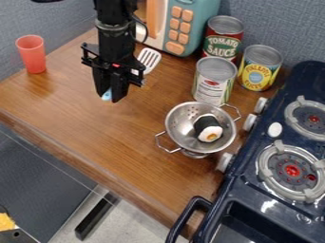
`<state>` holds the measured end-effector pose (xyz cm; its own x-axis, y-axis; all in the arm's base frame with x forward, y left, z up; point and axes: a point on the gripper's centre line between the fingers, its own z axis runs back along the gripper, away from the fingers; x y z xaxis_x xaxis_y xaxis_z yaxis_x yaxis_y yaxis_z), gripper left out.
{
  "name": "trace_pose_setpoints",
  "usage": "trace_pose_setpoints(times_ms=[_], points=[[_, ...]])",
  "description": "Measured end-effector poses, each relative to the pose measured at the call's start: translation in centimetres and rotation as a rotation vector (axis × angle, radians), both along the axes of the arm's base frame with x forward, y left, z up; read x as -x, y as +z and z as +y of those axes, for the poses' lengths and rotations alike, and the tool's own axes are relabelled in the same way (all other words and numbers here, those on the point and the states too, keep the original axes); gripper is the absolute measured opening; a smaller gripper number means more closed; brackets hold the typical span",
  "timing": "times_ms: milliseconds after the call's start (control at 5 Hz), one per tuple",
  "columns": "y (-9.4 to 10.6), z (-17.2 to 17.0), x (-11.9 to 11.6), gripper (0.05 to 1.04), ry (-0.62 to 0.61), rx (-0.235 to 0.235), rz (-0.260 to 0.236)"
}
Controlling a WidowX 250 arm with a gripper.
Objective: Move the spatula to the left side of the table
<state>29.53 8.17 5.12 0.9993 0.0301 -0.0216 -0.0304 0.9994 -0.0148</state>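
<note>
Carefully shift left the spatula (147, 61), slanting from blue handle (107, 95) at the claw (109, 98) to slotted head (150, 56), far and right; the claw is clamped on the handle.

i see my solid black two-finger gripper (111, 95), a slotted spatula (150, 58) with a white head and light blue handle, a brown wooden table (117, 135) streaked with darker grain, a tapered coral-red plastic cup (32, 54), a round silver metal colander (182, 127) dotted with holes, and a glossy navy blue toy stove (249, 187).
</note>
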Motion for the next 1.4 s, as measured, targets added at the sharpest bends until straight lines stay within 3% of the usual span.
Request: trace_pose_setpoints(times_ms=[400,600,800,1000,1200,1400], points=[[-2.3,0.6,-0.5,0.318,-0.033,0.115,0.068],[-2.4,1.4,-0.6,0.318,-0.003,0.146,0.080],[-1.7,3.0,-0.1,0.318,0.247,0.045,0.149],[0.7,3.6,1.4,0.318,0.525,-0.154,0.092],[2.4,3.0,2.3,0.318,0.760,-0.280,0.012],[1.8,2.4,2.4,0.318,0.743,-0.288,0.051]])
